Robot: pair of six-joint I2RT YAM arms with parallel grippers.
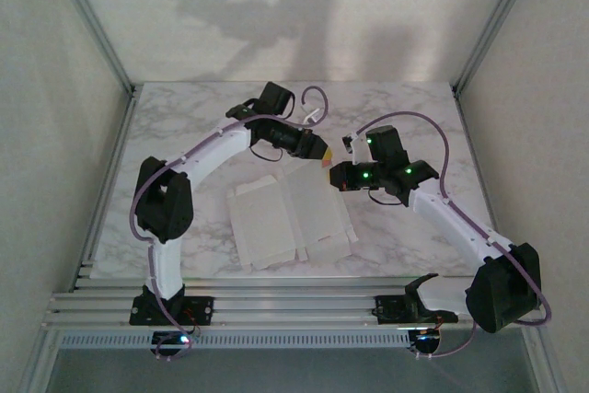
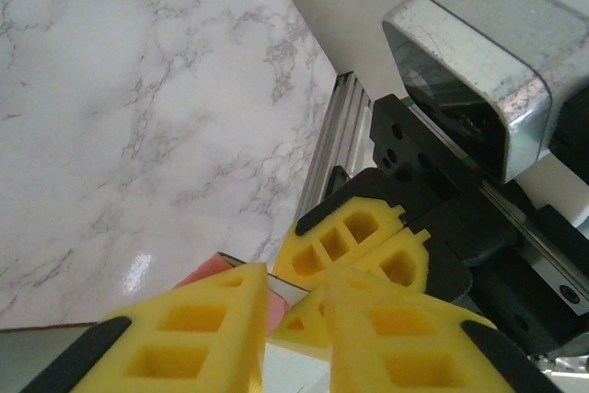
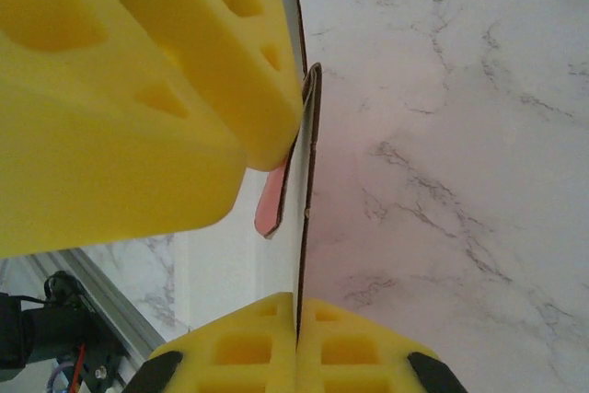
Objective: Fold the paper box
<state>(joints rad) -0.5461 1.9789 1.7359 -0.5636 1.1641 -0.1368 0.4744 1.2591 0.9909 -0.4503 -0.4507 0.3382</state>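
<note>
Paper box (image 1: 290,218) gripped at one corner on the marble table (image 1: 184,112)

From above, the white sheet is held up at its far right corner over the table's middle, with the left gripper (image 1: 327,158) and right gripper (image 1: 333,172) meeting over the table's centre. On the left wrist camera, yellow fingers (image 2: 184,338) stand narrowly apart about a white edge and pink flap (image 2: 204,275); whether they pinch is unclear. On the right wrist camera, fingers (image 3: 368,356) press together on the sheet's thin edge, the table's marble behind.

The left gripper (image 1: 324,152) and right gripper (image 1: 333,175) crowd the paper box (image 1: 276,218) at its far corner. The table (image 1: 396,103) lies open along its far edge.
</note>
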